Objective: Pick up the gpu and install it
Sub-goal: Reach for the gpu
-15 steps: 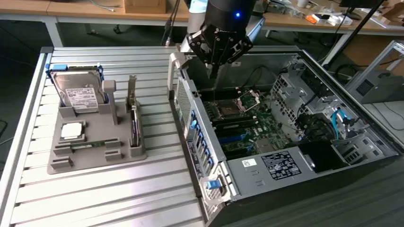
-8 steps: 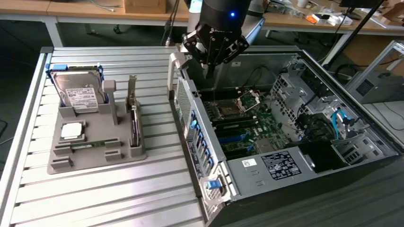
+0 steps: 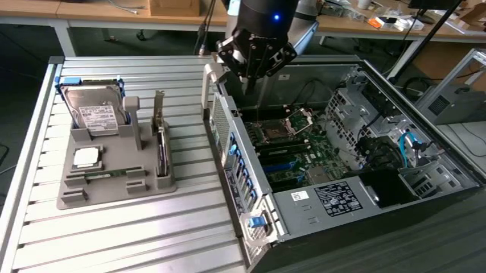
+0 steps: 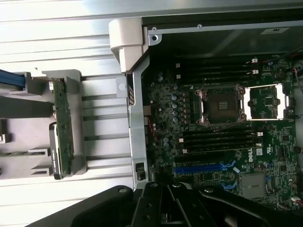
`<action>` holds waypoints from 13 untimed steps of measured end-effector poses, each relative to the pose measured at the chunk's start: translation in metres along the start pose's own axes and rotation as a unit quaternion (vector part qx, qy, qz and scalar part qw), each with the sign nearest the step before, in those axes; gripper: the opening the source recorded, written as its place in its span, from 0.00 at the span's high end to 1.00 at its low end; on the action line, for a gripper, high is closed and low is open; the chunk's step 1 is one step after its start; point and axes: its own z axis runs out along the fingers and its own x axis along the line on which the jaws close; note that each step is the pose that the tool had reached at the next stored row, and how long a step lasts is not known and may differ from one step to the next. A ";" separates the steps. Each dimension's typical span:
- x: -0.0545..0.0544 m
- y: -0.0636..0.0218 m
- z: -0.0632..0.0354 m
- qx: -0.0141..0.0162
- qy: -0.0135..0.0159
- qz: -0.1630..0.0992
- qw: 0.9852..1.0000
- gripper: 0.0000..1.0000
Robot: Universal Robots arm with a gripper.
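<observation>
Black gripper [image 3: 247, 82], green gpu [image 4: 63, 123], grey holder [image 3: 114, 190] — motherboard [image 4: 279, 156] green with one blue slot [image 4: 199, 168].

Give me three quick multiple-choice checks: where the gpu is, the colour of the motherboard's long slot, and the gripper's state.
1. The gpu is: A. held aloft B. standing on edge in the grey holder C. already installed
2. The long slot is: A. red B. blue C. white
3. The gripper is: A. open wide B. shut on the gpu C. shut, empty
Answers: 1 B, it stands in the holder; 2 B, it shows blue; 3 C, closed above the open case, nothing held.
</observation>
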 end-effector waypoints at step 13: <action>0.007 -0.0005 -0.0002 0.000 0.000 0.000 1.000 0.89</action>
